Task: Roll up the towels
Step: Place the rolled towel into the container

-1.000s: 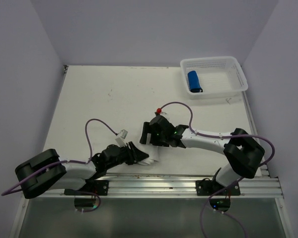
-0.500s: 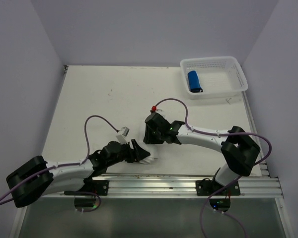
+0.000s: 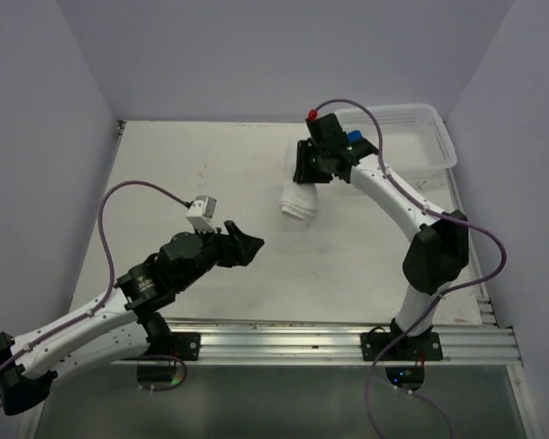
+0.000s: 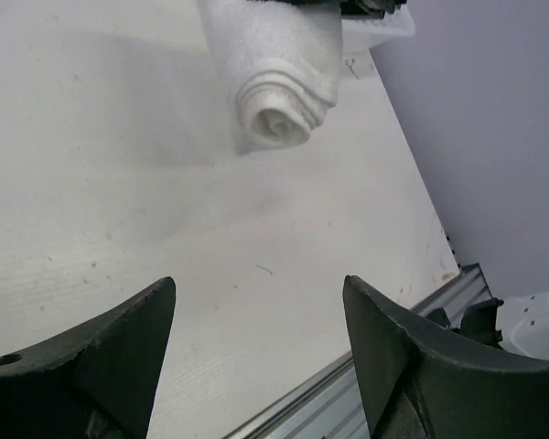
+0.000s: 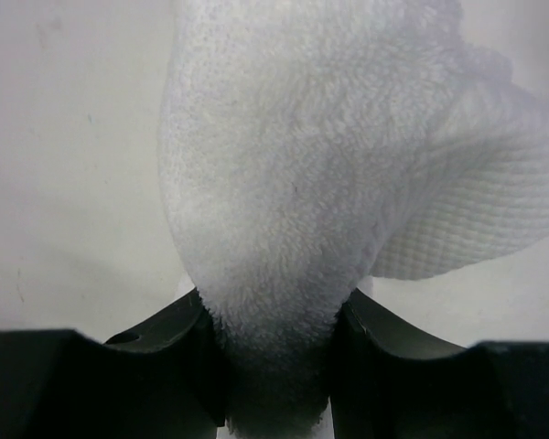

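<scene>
Two towels are in view. One is a white towel, rolled up. The other is a blue towel, of which only a small patch shows past the right arm. There is one white perforated basket and there are two arms.

The right arm reaches far out over the table, its forearm stretched from the elbow at the right toward the far middle and its wrist turned back toward the left. The right gripper is clamped on the white towel. In the right wrist view the two fingers squeeze one end of the roll into a narrow waist, and the cloth bulges out beyond them. A loose waffle-textured flap sticks out on one side. The roll hangs just below and ahead of these fingertips. In the left wrist view its spiral end faces the camera, with a soft shadow on the table under it. The blue towel lies in the basket, just behind the right gripper's wrist.

The left arm runs from the near left corner toward the middle, elbow low and wrist raised. The left gripper has its jaws spread wide with nothing between them, and bare tabletop shows in the gap. The white roll is well ahead of it, up and to the right.
</scene>
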{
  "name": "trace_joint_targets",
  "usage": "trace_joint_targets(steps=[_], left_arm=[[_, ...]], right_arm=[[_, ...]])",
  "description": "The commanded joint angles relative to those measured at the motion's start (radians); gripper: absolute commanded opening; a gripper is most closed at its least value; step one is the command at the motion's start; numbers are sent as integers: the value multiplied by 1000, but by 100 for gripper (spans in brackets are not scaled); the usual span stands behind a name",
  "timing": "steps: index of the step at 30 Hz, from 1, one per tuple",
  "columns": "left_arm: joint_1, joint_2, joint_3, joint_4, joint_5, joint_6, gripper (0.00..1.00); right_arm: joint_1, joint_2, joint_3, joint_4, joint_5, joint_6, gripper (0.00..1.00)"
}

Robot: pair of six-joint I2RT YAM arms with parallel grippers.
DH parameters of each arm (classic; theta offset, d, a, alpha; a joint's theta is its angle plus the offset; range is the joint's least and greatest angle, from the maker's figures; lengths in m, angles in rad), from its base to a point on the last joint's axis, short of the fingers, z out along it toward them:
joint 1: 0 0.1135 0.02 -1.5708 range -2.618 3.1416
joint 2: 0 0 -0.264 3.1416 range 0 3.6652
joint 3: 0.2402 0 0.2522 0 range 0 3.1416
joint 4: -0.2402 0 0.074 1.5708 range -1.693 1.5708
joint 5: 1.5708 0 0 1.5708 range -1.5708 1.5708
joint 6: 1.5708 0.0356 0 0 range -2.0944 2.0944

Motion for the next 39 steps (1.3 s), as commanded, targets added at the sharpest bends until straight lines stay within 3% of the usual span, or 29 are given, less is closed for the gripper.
trace_joint_targets(steps=[1,6,14,22,32,39], left_arm=[[4,55,110,-177,-124,152,77],[9,123,193,-198,-170,224,78],[70,218,250,-175,-152,321,79],[195,301,241,-102,-15,371,79],[230,350,204,-82,28,382,79],[238,373,215,-77,31,391,79]], right_arm=[[-63,57,299,-166,-47,-243,11],[-158,218,719,-366,82,-424,9],[-284,329,850,-303,368,-510,8],[-296,294,634,-40,608,-548,7],[-291,257,364,240,727,-525,7],[-293,289,338,370,791,-464,8]])
